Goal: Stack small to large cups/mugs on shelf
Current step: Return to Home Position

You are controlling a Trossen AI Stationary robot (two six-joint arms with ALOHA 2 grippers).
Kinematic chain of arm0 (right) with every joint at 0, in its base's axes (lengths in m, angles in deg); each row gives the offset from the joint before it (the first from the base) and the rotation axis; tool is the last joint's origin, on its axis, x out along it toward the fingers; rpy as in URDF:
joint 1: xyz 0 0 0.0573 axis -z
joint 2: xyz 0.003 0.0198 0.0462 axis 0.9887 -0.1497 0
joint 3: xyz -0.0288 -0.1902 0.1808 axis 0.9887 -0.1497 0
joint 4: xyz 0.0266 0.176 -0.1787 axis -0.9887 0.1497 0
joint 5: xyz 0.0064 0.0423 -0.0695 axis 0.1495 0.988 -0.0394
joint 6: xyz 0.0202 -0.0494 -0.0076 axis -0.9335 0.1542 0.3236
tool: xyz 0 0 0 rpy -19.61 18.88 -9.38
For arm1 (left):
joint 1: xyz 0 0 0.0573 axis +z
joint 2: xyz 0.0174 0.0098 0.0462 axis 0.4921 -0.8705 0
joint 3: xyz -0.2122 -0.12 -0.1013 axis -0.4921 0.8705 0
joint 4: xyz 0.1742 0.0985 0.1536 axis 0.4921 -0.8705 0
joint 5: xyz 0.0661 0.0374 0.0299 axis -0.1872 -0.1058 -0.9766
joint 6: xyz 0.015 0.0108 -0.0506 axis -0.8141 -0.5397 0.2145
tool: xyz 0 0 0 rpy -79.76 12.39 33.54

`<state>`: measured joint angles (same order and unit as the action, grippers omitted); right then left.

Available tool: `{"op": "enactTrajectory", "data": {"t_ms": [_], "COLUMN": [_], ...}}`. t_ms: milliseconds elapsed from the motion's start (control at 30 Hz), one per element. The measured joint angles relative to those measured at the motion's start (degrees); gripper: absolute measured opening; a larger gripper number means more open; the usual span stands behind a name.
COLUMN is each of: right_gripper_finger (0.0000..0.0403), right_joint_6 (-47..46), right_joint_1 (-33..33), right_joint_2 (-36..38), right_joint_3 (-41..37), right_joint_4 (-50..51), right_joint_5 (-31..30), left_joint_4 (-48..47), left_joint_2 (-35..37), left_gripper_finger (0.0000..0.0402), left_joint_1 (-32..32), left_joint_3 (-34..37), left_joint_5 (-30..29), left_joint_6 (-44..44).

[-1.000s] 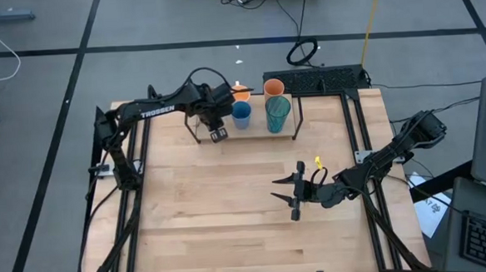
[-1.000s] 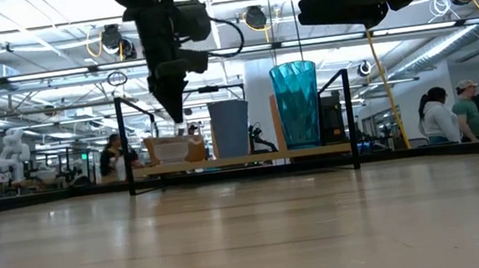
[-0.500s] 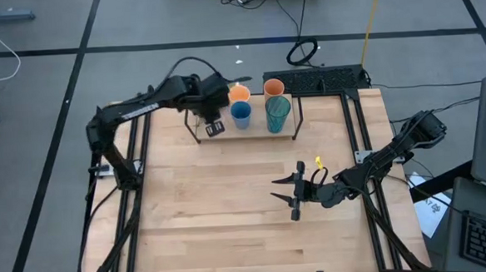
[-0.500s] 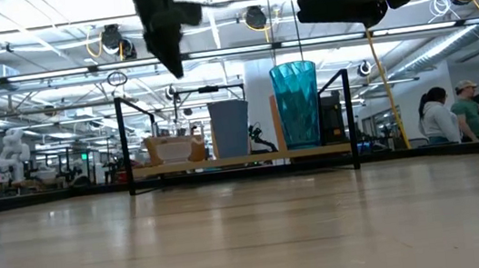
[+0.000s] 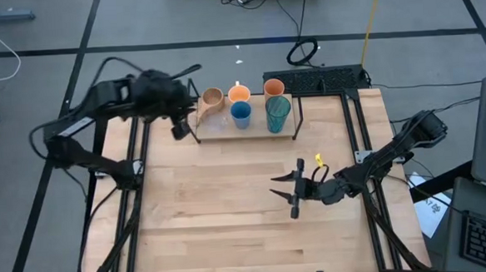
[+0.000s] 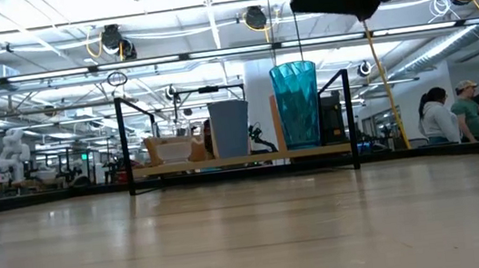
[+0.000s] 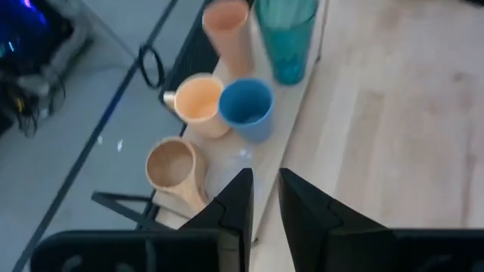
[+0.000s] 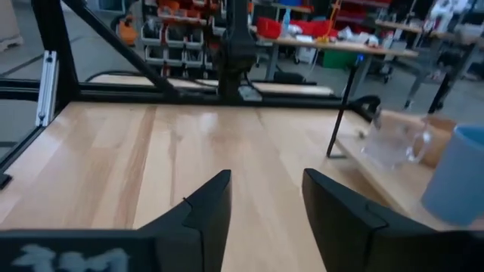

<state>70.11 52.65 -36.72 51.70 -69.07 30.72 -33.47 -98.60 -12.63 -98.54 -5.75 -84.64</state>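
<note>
The shelf (image 5: 226,130) stands at the table's far edge on black rod legs. On it stand a tan handled mug (image 5: 212,98), two orange cups (image 5: 239,93) (image 5: 274,87), a blue cup (image 5: 241,113) and a teal ribbed tumbler (image 5: 278,113). A clear glass mug stands on the board near the tan mug. My left gripper (image 5: 178,128) hangs high, left of the shelf, empty, with a narrow gap between its fingers (image 7: 265,181). My right gripper (image 5: 286,194) hovers open and empty over the table's right middle.
A black box with cables (image 5: 315,80) lies just beyond the table's far edge, behind the shelf. Bare wooden tabletop (image 5: 221,204) stretches from the shelf to the near edge. People (image 6: 457,112) stand in the room far behind the table.
My left gripper has risen from the shelf's left end and drawn back toward the table's left edge, turning as it went. The tan mug, hidden under the arm before, now shows. The cups have kept their places.
</note>
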Motion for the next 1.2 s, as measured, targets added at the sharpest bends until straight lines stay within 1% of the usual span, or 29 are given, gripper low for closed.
{"op": "enactTrajectory", "data": {"t_ms": [67, 233, 333, 367, 467, 600, 700, 833, 1033, 1100, 1200], "right_gripper_finger": [0.0133, 0.0063, 0.0017, 0.0009, 0.0008, 0.0003, 0.0002, 0.0001, 0.0001, 0.0, 0.0], "right_joint_6": [1.99, 6.12, 7.97, 8.29, 8.34, 8.53, 9.03, 9.83, 9.7, 9.26, 9.45], "right_joint_1": [0.19, 1.08, 1.83, 2.16, 3.12, 3.71, 3.67, 3.56, 3.56, 3.56, 3.56], "right_joint_2": [1.44, 7.34, 11.34, 12.64, 16.04, 19.64, 20.92, 21.2, 21.19, 21.19, 21.19], "right_joint_3": [0.0, 0.0, 0.0, 0.0, 0.0, 0.0, 0.0, 0.0, 0.0, -0.69, -3.49], "right_joint_4": [-0.12, 0.62, 2.57, 3.53, 6.41, 11.16, 13.13, 14.76, 18.74, 18.47, 13.97], "right_joint_5": [0.3, 6.8, 10.98, 12.07, 13.76, 15.15, 15.19, 15.19, 15.28, 16.52, 18.2], "left_joint_4": [0.82, 1.0, 2.03, 2.93, 6.21, 13.89, 22.09, 34.59, 48.84, 53.5, 60.17], "left_joint_2": [1.83, 4.32, 5.19, 5.58, 6.62, 9.0, 11.55, 15.16, 20.2, 21.53, 23.28], "left_gripper_finger": [0.0067, 0.0065, 0.0046, 0.0035, 0.0006, 0.0006, 0.0003, 0.0008, 0.0003, 0.0005, 0.0008], "left_joint_1": [-2.52, -9.64, -14.04, -15.36, -19.18, -22.93, -25.33, -27.66, -30.43, -31.5, -33.24], "left_joint_3": [0.0, 0.19, 1.84, 2.66, 6.04, 12.97, 20.91, 32.32, 45.63, 49.54, 55.06], "left_joint_5": [-1.16, -5.46, -9.25, -10.05, -11.34, -11.38, -11.38, -11.24, -10.91, -10.9, -10.87], "left_joint_6": [0.58, 2.17, 3.08, 3.18, 3.18, 3.16, 2.8, 2.38, 1.51, 1.04, 0.77]}}
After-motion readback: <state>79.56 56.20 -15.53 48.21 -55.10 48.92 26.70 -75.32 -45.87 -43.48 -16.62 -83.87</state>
